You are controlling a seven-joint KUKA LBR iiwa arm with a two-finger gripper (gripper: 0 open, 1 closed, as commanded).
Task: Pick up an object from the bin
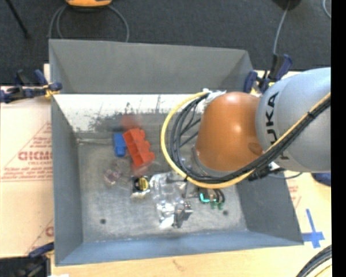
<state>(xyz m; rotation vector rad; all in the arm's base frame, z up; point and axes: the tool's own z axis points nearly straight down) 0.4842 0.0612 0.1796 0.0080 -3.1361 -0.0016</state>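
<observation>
The end effector (176, 211) is low in the bin (66, 201), near its front wall — spread or pressed together, I cannot tell. A small yellow-and-black thing (140, 184) lies just beside it, an orange block (139, 147) further back.

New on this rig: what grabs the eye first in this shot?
The arm's orange wrist cover, ringed by looped cables, looms over the right half of the grey bin, with the gripper low near the front wall. Left of it, toward the back wall, an orange-red toy block lies beside a smaller blue block.
</observation>
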